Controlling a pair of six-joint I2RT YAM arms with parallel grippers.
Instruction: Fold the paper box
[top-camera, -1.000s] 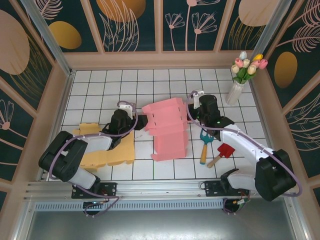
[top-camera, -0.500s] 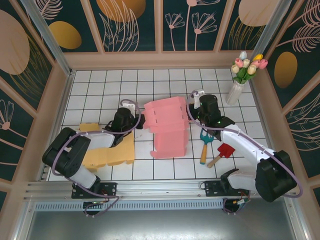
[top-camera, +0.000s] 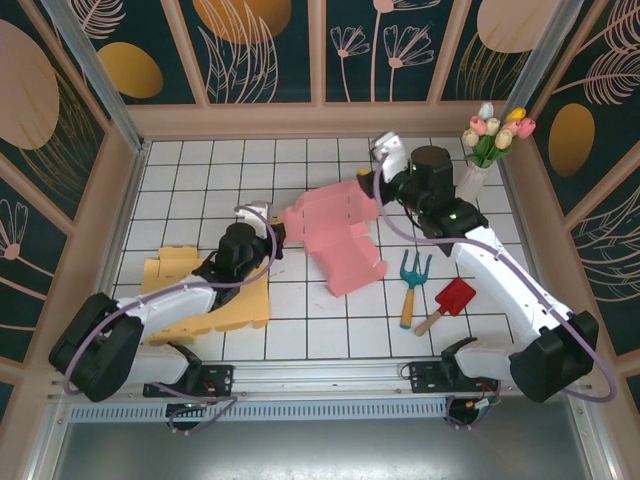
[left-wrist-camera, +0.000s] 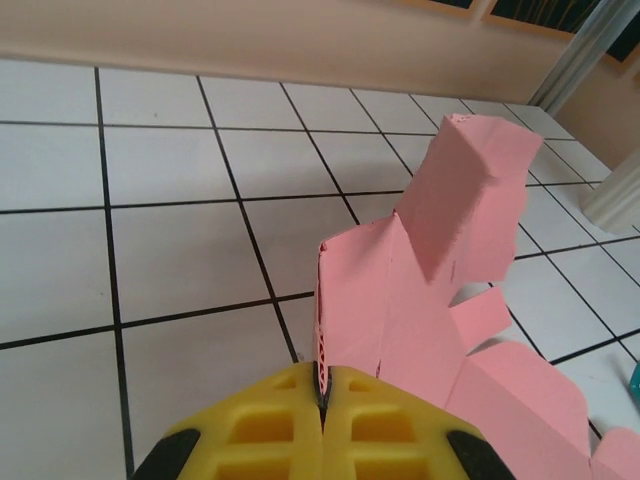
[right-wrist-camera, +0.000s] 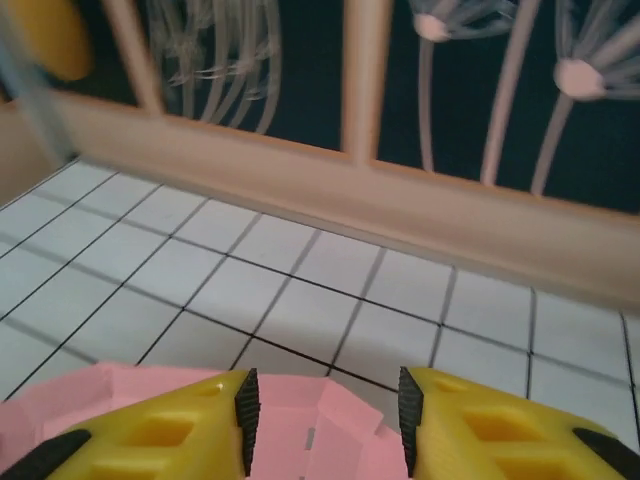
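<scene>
A: Top view?
B: The pink box (top-camera: 335, 235) lies mid-desk (top-camera: 200, 170), long axis roughly far-left to near-right. The left jaws are clenched on its left edge, the right jaws parted over its far-right corner
A: Left wrist?
B: Pads (left-wrist-camera: 250, 430) pinch the edge, and a flap rises ahead-right
A: Right wrist?
B: Parted fingers (right-wrist-camera: 160, 435) straddle the box below, apparently gripping nothing

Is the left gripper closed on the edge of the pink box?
Yes, the left gripper has its yellow fingers pressed together on the pink box edge.

Rake (top-camera: 409, 290), shovel (top-camera: 447, 304) right of paper box (top-camera: 338, 240)
</scene>
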